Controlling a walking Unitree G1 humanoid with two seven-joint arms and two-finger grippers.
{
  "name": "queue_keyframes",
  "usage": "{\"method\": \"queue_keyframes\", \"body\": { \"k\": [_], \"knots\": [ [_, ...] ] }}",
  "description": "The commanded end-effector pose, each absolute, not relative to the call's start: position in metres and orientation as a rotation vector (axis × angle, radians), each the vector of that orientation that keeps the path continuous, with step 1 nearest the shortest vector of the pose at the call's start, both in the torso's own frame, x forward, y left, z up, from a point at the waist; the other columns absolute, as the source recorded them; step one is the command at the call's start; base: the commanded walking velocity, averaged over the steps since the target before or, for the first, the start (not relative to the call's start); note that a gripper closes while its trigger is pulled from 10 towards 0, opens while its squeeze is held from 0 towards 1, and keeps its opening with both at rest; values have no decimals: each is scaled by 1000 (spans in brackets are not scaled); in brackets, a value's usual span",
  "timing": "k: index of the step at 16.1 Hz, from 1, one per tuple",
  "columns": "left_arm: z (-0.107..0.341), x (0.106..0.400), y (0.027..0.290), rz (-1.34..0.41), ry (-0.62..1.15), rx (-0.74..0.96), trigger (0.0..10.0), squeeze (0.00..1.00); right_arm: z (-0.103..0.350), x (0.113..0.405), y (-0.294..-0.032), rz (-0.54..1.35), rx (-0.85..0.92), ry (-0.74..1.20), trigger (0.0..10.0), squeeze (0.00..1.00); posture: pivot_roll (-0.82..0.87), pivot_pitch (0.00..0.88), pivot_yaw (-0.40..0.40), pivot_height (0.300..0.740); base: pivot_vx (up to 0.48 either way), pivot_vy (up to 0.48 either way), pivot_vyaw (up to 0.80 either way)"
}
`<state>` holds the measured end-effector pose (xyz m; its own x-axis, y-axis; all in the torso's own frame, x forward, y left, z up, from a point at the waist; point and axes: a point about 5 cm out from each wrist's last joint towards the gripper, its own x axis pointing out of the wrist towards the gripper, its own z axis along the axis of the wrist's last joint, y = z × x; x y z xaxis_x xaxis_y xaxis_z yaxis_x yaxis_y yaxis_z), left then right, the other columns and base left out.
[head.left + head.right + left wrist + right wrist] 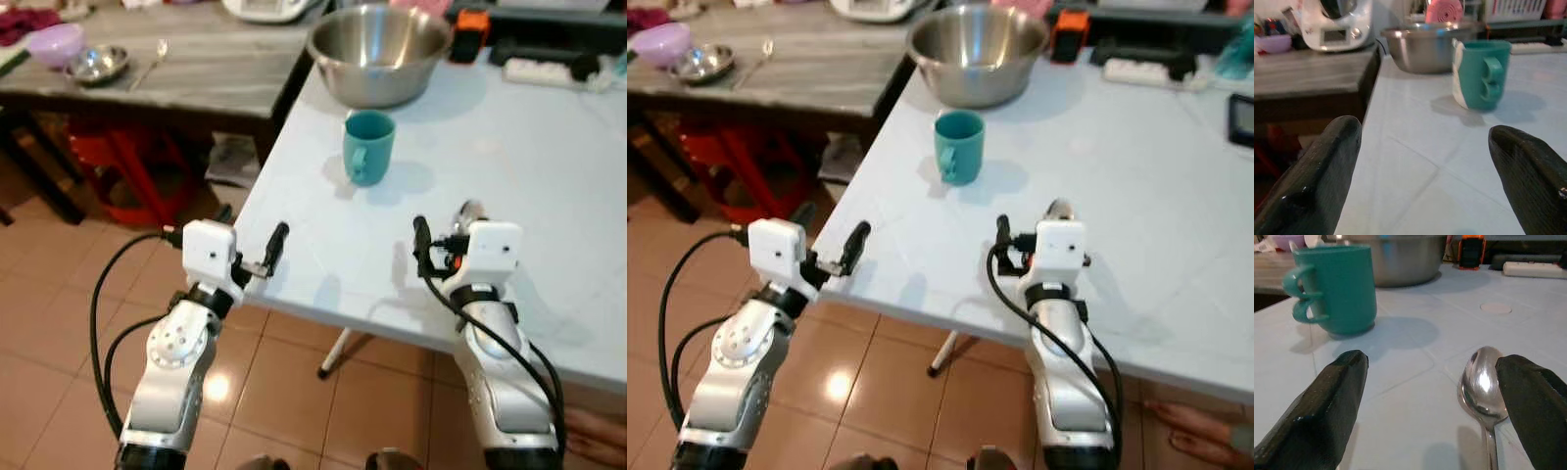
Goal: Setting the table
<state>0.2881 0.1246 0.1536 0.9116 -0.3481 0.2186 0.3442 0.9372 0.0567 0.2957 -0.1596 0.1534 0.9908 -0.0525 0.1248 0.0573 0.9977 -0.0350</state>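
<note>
Both wide: left pincer (pixel 1425 181) at table (pixel 549 186) edge, right pincer (pixel 1444 406) straddling spoon (pixel 1483 382) near teal mug (pixel 368 147).

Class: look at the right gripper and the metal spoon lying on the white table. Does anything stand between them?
Nothing visible does. The silver metal spoon lies on the white table beside one finger of the open right gripper; the teal mug stands farther off.

You have bare table (pixel 549 186) ahead; only the mug (pixel 368 147) and bowl (pixel 380 51) stand in your way.
</note>
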Motion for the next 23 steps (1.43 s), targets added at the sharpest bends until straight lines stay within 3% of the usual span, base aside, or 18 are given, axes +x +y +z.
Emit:
{"method": "queue_keyframes", "body": {
  "k": [1,5,15,23],
  "knots": [
    [152,286,123,-387,-213,20,10000,0,153,294,-161,-63,-35,-120,10000,0,-169,191,79,740,0,0,0],
    [150,279,118,-567,-206,48,10000,0,153,289,-163,-80,-33,-120,10000,0,-167,200,73,740,0,0,0],
    [149,280,121,-583,-195,53,10000,0,150,286,-166,-98,-24,-99,10000,0,-176,214,78,740,0,0,-654],
    [145,263,113,-879,-153,120,10000,0,145,286,-168,-127,-3,-53,10000,0,-179,231,78,740,0,0,0]
  ]
}}
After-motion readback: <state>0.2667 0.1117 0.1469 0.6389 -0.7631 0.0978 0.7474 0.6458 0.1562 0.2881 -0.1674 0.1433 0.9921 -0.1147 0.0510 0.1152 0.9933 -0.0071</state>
